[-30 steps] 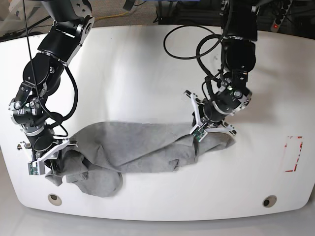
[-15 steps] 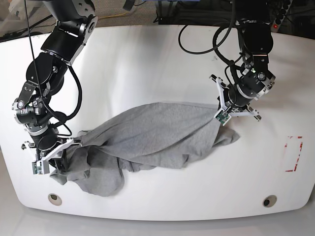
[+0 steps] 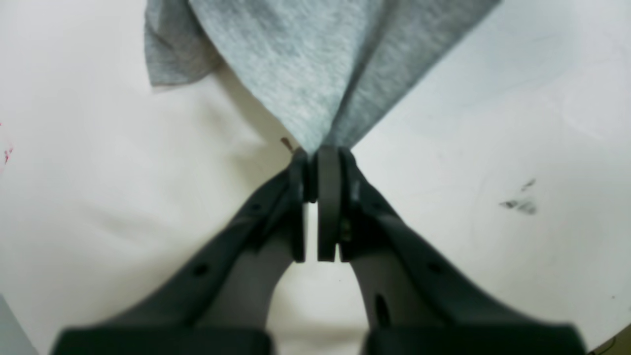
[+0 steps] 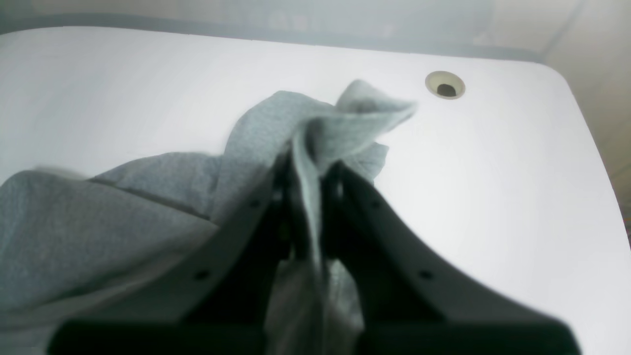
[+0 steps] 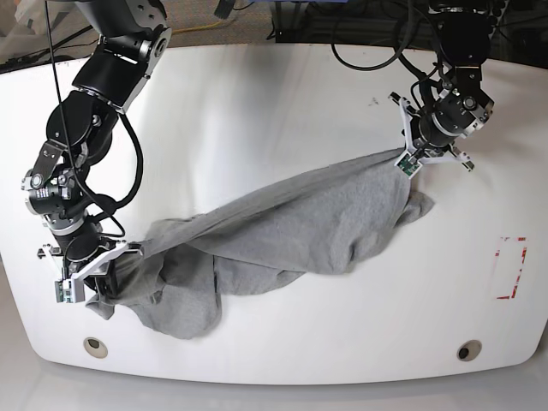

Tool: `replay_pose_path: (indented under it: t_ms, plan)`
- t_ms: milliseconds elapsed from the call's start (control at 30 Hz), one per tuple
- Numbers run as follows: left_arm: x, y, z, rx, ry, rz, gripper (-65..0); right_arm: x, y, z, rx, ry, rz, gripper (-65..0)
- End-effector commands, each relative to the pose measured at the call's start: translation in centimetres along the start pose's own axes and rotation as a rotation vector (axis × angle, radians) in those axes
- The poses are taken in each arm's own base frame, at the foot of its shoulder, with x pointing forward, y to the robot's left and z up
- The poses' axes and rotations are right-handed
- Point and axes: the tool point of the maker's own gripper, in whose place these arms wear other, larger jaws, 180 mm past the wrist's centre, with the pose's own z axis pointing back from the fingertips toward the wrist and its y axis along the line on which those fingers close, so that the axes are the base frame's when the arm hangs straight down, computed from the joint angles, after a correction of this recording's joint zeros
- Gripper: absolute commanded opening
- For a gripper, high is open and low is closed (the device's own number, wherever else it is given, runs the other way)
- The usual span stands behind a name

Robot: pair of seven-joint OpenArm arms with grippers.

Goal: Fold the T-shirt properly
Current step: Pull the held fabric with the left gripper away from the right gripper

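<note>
The T-shirt (image 5: 282, 235) lay stretched in a long diagonal band across the white worktop (image 5: 257, 111), running from the lower left of the base view up toward the upper right, held at both ends. The left end effector (image 5: 409, 154), on the right side of the base view, was closed tight on a gathered point of the grey fabric; in the left wrist view its fingers (image 3: 328, 197) met with only a sliver of a gap behind the tips, and the cloth (image 3: 320, 64) fanned out from the pinch in taut folds, with a loose flap hanging off to one side. The right end effector (image 5: 96, 276), near the lower left edge of the worktop in the base view, was clamped on the other end of the garment; the right wrist view showed a strip of fabric (image 4: 305, 197) passing between its closed fingers (image 4: 340, 207), with more cloth bunched above and draped to the left. Beside that end, the shirt sat in a crumpled heap of wrinkled folds. A round hole (image 4: 445, 85) in the worktop showed near the corner, well apart from the fabric, and a red-outlined rectangle (image 5: 509, 267) marked the surface near the right edge of the base view.
</note>
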Motion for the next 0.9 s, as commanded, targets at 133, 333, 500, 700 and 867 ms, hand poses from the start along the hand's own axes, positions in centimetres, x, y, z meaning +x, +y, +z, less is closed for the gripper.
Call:
replay_pose_path:
  t_ms: [133,333,500,700,867]
  plan:
    - [-0.2,0.8,0.5,0.025,0.033,-0.010,-56.4,2.3,-0.1,0.3,-0.001,-0.072,0.007,-64.8]
    - [-0.5,1.0,1.0,0.025,0.068,-0.001,-37.1,2.0,-0.1,0.1,0.002,-0.063,0.001,-64.8]
    - [-0.3,1.5,1.9,-0.008,0.010,0.094,-30.7,1.0,-0.2,-0.6,0.008,-0.035,-0.017,-64.8]
    - [-0.2,4.8,3.0,0.046,-0.017,0.206,-27.2,1.0,-0.2,-0.5,0.008,-0.033,-0.017,-64.8]
    - [0.9,4.8,2.8,0.041,-0.043,0.237,-27.2,1.0,-0.2,-0.5,0.008,-0.035,-0.016,-64.8]
